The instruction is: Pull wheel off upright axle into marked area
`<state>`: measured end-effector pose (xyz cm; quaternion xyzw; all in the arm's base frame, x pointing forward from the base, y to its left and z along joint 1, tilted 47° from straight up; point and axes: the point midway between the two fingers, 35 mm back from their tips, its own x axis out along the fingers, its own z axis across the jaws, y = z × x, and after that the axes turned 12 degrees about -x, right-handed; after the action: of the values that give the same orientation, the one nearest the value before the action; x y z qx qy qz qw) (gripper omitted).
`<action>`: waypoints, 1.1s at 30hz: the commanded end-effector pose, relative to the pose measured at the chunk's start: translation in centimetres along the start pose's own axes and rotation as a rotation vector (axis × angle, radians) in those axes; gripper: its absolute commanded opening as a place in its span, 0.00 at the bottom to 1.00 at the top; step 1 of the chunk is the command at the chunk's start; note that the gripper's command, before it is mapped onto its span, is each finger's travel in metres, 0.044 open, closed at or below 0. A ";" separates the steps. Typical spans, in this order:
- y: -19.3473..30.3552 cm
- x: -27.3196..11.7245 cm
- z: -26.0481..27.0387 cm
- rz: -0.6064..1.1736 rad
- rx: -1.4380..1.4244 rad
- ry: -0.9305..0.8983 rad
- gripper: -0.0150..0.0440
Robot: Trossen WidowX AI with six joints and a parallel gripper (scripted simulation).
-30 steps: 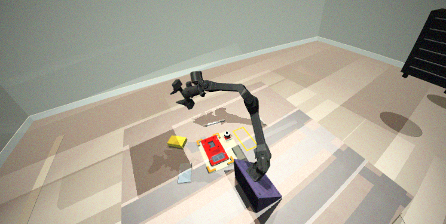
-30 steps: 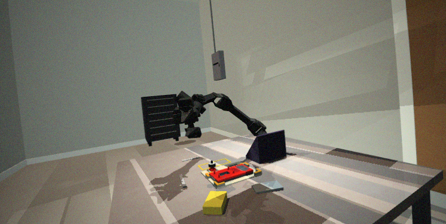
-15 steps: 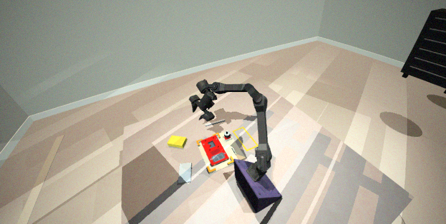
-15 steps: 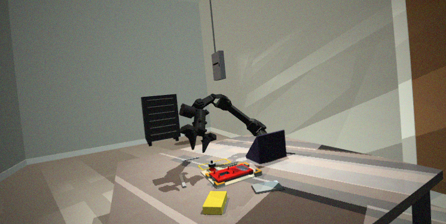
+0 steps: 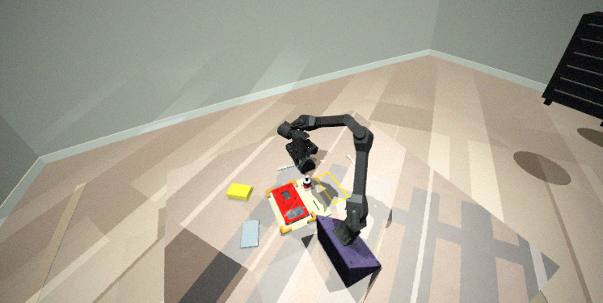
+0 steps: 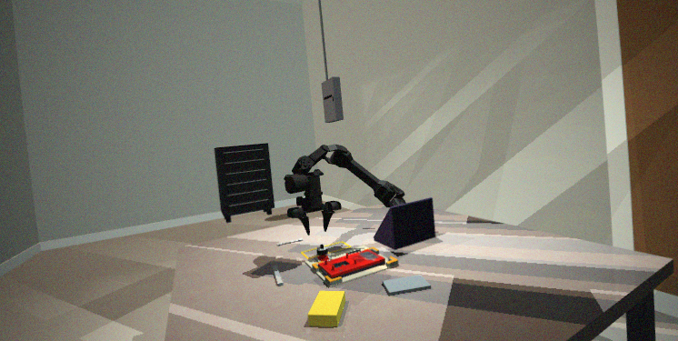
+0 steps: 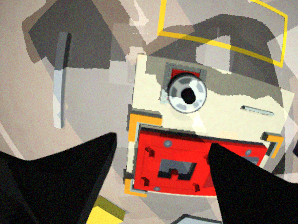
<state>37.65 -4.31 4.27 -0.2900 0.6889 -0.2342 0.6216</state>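
Top view: the arm reaches out from its dark wedge base [image 5: 347, 252], and the gripper [image 5: 304, 168] hangs above the table, just far of the cream board [image 5: 314, 208] that carries a red plate [image 5: 288, 204]. The wheel [image 5: 307, 182] sits on its upright axle at the board's far right corner. The yellow-outlined marked area [image 5: 331, 187] lies immediately right of it. A yellow block [image 5: 239, 191] and a grey-blue slab [image 5: 250, 233] lie to the left, well apart from the work.

Exterior view: the gripper [image 6: 314, 230] points straight down, its 2 fingers spread with only air between them, well above the wheel [image 6: 323, 249]. It holds nothing and touches nothing.

Wrist view: the 2 dark fingers frame the lower corners, and the wheel [image 7: 186, 94], pale with a dark hub, appears between and beyond them, not yet centred in the gap. The marked area [image 7: 220, 19] lies beyond it.

Judgement: this is step 1, the approach; the wheel is not yet gripped. The next move calls for shifting the claw until the wheel sits midway between the fingers, lowering straight along the axle, pinching the rim, then lifting vertically so the hub does not bind.
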 end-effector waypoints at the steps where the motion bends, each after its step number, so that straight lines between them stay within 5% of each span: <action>1: -0.8 0.2 -1.2 -0.043 0.028 0.031 0.76; 14: -0.9 0.4 -2.2 -0.042 0.027 0.032 0.76; 31: -1.6 7.5 -2.6 -0.046 0.028 0.032 0.76; 33: -1.7 7.2 -2.5 -0.041 0.039 0.035 0.67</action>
<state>34.90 -10.71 0.51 -0.2879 0.6892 -0.2656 0.6096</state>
